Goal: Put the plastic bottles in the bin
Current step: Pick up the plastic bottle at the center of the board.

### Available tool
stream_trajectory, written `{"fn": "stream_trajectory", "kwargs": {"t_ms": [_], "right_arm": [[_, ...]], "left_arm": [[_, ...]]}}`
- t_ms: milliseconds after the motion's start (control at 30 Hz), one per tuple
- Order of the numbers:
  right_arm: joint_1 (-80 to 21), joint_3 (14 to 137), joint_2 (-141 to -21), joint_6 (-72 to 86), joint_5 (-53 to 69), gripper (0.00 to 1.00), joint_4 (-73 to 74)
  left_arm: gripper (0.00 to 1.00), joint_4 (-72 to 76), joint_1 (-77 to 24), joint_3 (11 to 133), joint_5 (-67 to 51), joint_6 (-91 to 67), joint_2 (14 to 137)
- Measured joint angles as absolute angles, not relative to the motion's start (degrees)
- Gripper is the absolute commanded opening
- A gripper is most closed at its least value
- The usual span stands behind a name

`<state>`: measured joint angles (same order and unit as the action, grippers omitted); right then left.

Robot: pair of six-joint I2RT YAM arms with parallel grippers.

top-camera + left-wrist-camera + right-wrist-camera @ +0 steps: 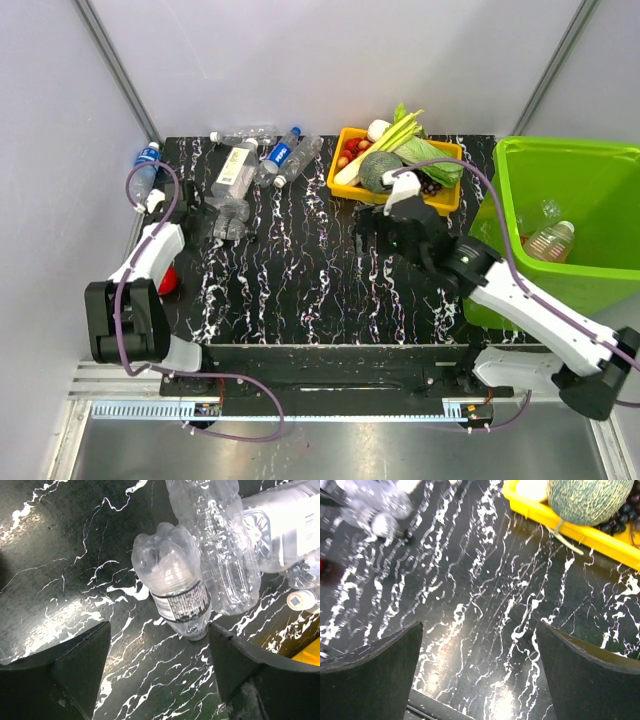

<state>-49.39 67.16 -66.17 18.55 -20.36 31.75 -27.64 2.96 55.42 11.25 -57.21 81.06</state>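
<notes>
Several clear plastic bottles (235, 180) lie in a heap at the table's back left. One with a blue label (146, 167) lies off the left edge. My left gripper (205, 232) is open just left of the heap. In the left wrist view a clear bottle with a dark label (175, 580) lies base away, its neck end beside the right fingertip (220, 640), ungripped; the left gripper (160, 630) holds nothing. The lime-green bin (570, 145) stands at the right with a bottle (552, 238) inside. My right gripper (375, 225) (480, 630) hangs open over bare table.
A yellow tray (345, 185) of vegetables and fruit sits at the back centre, just beyond the right gripper; a melon (587, 500) fills its near corner. A red object (170, 280) lies under the left arm.
</notes>
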Motion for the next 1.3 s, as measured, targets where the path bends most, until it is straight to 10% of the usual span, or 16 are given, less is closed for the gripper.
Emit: {"fn": "stream_trajectory", "kwargs": {"t_ms": [700,1300], "right_arm": [[-49.4,64.6,-62.8,17.8,-18.8,0.99,26.8],[-49.4,61.4,-62.9,19.2,-12.6,0.97,22.9]], "left_arm": [[0.61,-21.5,5.1,60.3,7.0,-57.7,98.0],[0.38,-23.6,-3.5,53.6,-2.8,-46.7,77.7]]}}
